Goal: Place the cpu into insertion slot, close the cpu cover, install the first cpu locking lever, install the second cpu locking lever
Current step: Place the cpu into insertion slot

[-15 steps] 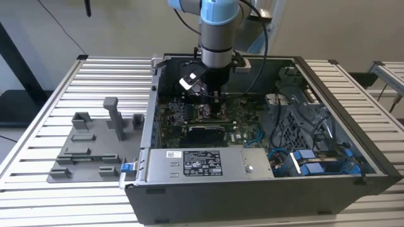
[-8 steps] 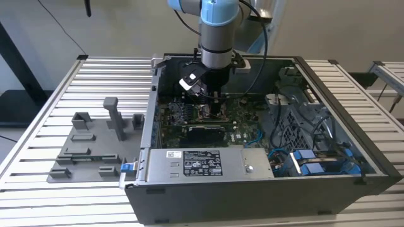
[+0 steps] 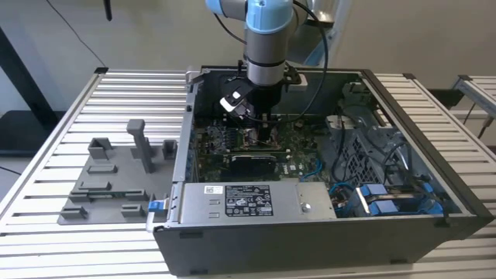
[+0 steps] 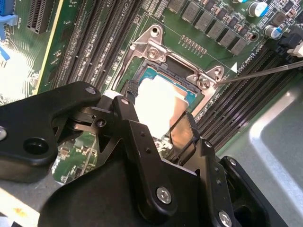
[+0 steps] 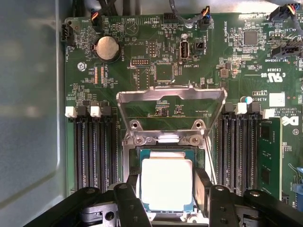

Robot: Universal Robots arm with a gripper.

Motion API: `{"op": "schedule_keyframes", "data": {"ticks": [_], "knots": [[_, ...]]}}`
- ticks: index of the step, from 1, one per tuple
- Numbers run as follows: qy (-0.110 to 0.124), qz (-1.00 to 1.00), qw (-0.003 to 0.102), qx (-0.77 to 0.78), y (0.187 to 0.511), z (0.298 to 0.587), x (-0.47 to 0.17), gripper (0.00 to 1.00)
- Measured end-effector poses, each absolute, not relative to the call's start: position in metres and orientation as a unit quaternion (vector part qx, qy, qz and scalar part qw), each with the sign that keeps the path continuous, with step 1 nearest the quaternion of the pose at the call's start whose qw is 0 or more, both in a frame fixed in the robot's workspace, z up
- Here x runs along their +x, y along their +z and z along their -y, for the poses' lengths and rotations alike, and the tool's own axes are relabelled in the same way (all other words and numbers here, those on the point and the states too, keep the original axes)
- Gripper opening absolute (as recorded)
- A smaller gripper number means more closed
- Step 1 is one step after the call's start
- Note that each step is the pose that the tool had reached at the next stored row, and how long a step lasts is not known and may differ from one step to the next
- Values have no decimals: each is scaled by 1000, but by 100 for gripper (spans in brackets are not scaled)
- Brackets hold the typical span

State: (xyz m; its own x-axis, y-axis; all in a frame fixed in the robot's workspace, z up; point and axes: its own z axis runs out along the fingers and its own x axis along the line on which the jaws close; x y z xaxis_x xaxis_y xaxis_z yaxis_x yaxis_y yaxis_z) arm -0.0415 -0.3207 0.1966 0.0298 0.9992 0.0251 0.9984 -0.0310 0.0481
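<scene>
The cpu [image 5: 166, 188] [image 4: 152, 101], a thin square chip with a pale glaring top, lies level in the insertion slot [image 5: 163, 140] [image 4: 152, 51], a silver-rimmed socket on the green board. My gripper [image 5: 168, 174] [image 4: 156, 106] [image 3: 263, 132] reaches down into the computer case. Its black fingers [image 5: 203, 187] press close against two opposite sides of the chip. The metal cpu cover [image 5: 170, 97] stands raised, hinged at the socket's edge. A thin metal lever rod [image 4: 265, 73] runs out from one socket corner.
Memory slots [image 5: 94, 151] flank the socket on both sides, one holding a green module [image 5: 270, 156]. The open case [image 3: 310, 244] holds a power supply [image 3: 248, 200] in front and blue-tabbed cables [image 3: 380, 200] on the exterior view's right. Grey fixtures [image 3: 108, 174] stand on the slatted table.
</scene>
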Motion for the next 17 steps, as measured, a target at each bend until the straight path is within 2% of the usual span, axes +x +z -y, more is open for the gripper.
{"op": "schedule_keyframes", "data": {"ticks": [17], "knots": [[26,-692,9,721,196,322,-41,54]]}}
